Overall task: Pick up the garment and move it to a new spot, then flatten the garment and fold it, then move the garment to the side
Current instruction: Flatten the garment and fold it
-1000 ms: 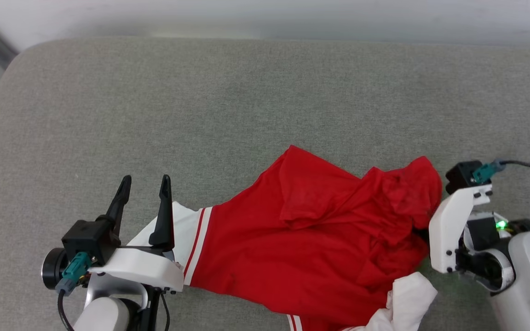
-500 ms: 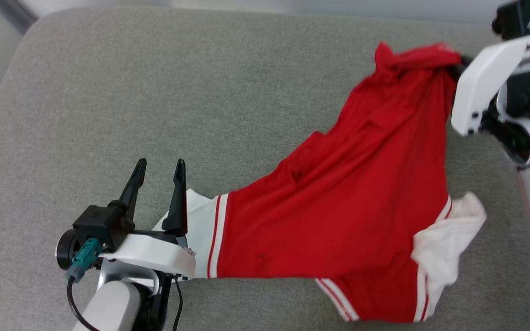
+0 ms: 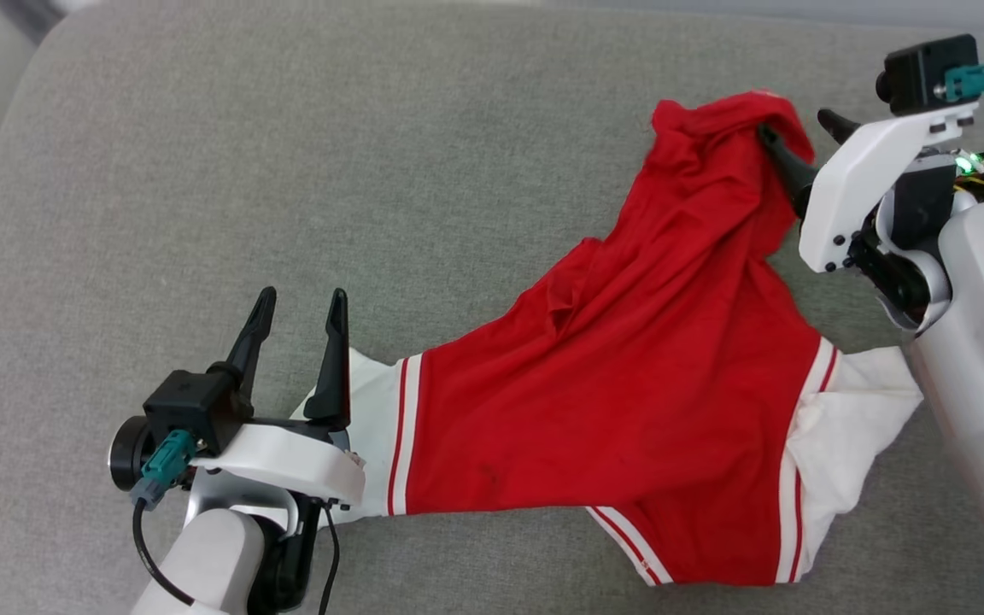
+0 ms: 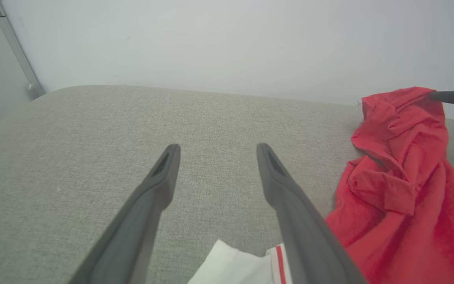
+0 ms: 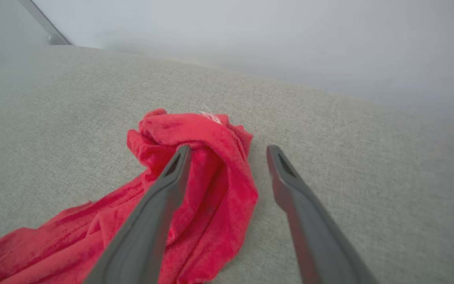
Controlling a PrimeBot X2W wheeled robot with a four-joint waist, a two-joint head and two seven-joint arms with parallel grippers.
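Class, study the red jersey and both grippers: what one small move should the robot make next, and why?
Probably draw the right gripper back, clear of the garment. Its jaws stand open with one finger against the bunched red cloth, gripping nothing. The garment lies crumpled on the cushion, so flattening likely follows.

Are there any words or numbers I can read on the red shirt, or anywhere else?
No text can be read here.
Red shirt: no letters or numbers show on the side facing up.
White scrap at the shirt's bunched end: maybe a label, too small to read.
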